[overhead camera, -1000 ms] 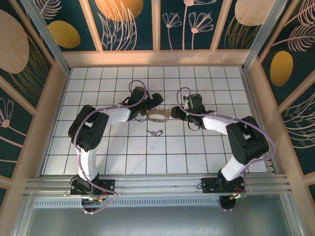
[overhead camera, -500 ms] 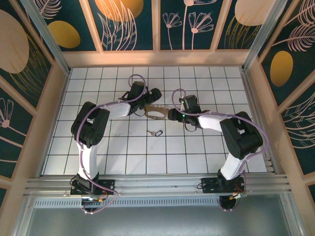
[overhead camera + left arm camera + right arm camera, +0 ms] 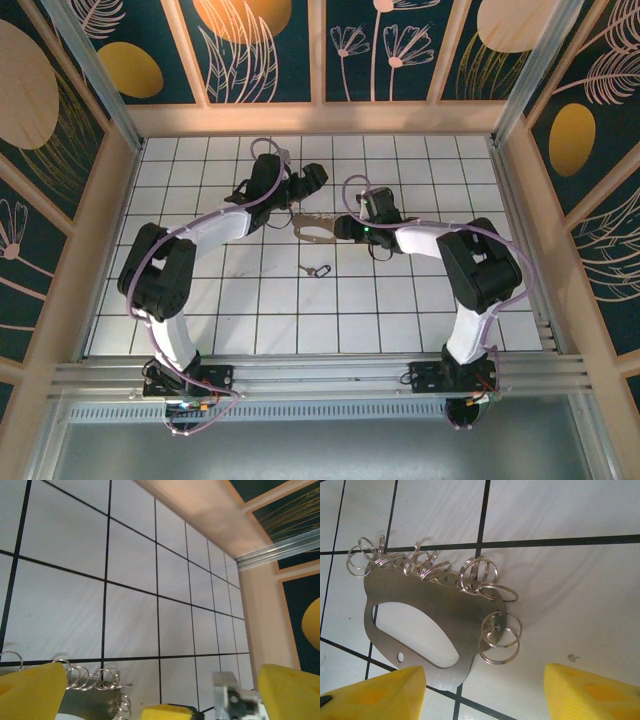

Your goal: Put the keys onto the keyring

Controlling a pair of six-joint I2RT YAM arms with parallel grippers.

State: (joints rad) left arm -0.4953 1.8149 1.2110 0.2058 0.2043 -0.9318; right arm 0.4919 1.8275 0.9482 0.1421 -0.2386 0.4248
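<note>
Left gripper (image 3: 306, 186) reaches over far-middle tiles. Jaws spread wide, nothing between them.

Keyring (image 3: 318, 231): flat metal plate with big cutout and row of split rings along one edge. Sits low on white tiled table (image 3: 200, 300), just near-right of left gripper, between both grippers. Cannot tell whether it lies fully flat.

Key (image 3: 318, 270): small, dark head, alone on tile nearer arm bases, apart from keyring.

Right gripper (image 3: 485, 690) at keyring's right end. Jaws parted, plate's edge between yellow fingers (image 3: 375, 692), not pinched.
</note>
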